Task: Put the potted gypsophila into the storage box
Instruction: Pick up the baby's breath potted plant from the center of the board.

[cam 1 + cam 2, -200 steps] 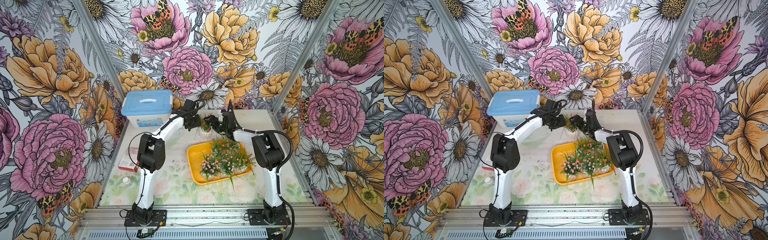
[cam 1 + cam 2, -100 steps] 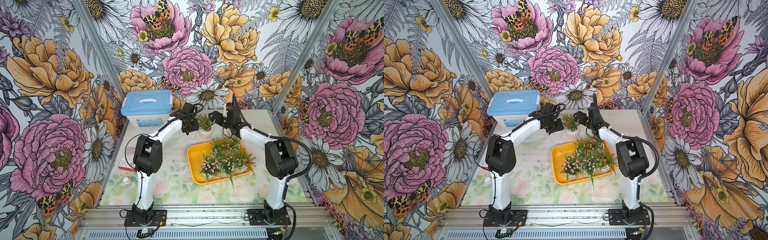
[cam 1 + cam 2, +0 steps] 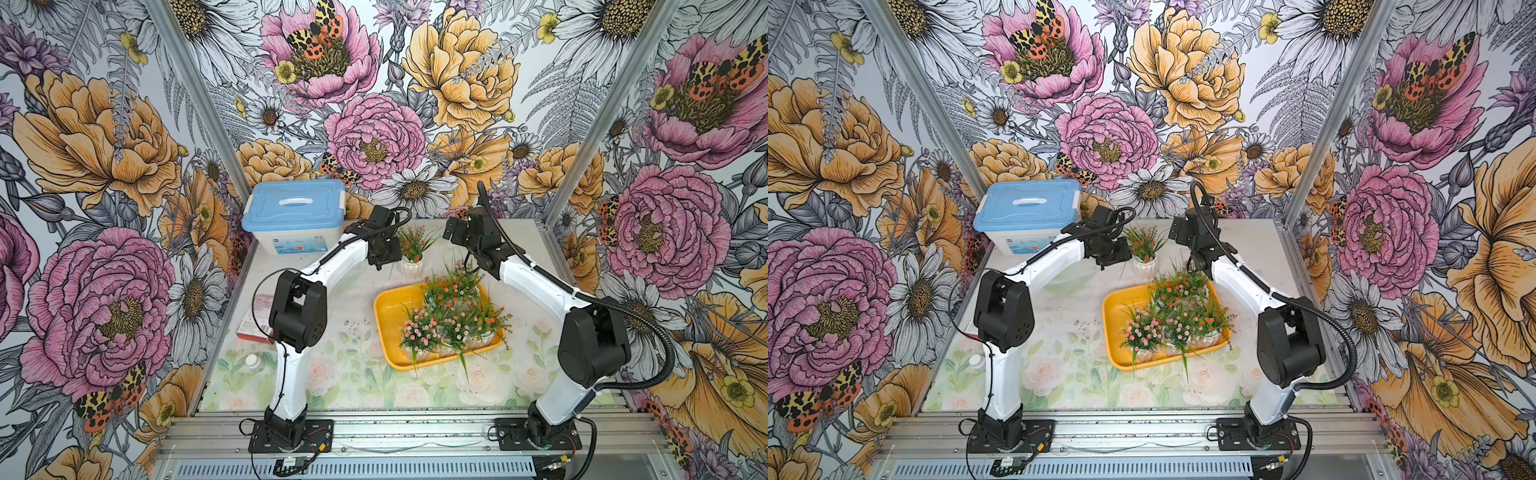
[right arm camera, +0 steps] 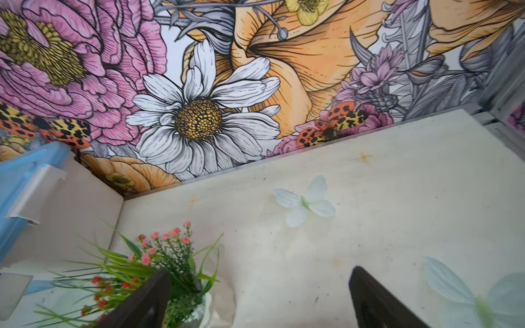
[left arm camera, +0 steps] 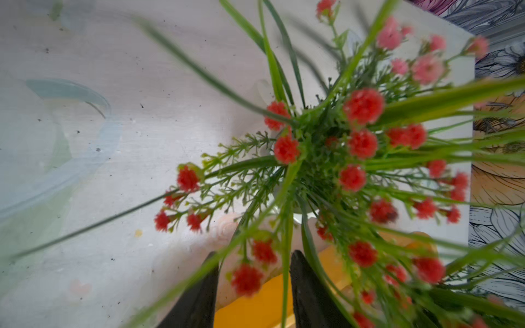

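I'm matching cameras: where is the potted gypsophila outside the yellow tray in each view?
Top view: potted gypsophila behind the yellow storage box.
Top view: potted gypsophila behind the yellow storage box.
Left wrist: potted gypsophila close-up from above, box corner visible.
Right wrist: potted gypsophila near the blue-lidded bin; no yellow box.
Landmark: yellow storage box.

Flower-printed table [image 3: 357,386]
A yellow tray [image 3: 388,316] is set right of centre, a potted plant [image 3: 411,266] just beyond it; a blue-lidded bin [image 3: 293,216] is placed far left, a reddish box [image 3: 257,320] and small bottle [image 3: 252,362] nearer.
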### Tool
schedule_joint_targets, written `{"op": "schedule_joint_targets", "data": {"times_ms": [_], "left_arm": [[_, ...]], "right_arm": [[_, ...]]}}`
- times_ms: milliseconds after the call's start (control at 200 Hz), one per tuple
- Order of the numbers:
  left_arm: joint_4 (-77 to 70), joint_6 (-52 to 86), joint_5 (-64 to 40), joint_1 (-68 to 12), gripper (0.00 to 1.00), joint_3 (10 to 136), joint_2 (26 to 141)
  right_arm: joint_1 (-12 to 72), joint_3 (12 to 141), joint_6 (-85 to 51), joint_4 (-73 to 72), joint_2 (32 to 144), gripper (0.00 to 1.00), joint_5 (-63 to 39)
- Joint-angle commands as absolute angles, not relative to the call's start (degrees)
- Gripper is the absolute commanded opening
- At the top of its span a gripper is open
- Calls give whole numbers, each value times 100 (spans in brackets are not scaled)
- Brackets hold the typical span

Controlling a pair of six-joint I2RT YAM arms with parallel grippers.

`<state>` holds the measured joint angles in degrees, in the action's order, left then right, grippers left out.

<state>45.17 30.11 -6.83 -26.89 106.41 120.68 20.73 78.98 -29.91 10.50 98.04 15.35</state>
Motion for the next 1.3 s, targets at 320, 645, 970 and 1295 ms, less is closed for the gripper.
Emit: {"op": "schedule_joint_targets", "data": {"times_ms": [320,645,970,1295], "left_arm": [[4526,3201,-617,-2737,40,11429,12909],[4929,2984,-243,-2861,38,12058,13428],[5463,2712,49,-2918,29,12706,13873],[5774,2399,444,-3073,25,12972,13966]], "right_arm": [[2355,8250,-3102,2563,9705,97,2056],[2475,8279,-3172,2609,9791,97,1727],[2492,8262,-3086,2605,9749,96,1750],[2548,8282,-3053,2606,9862,96,1766]]}}
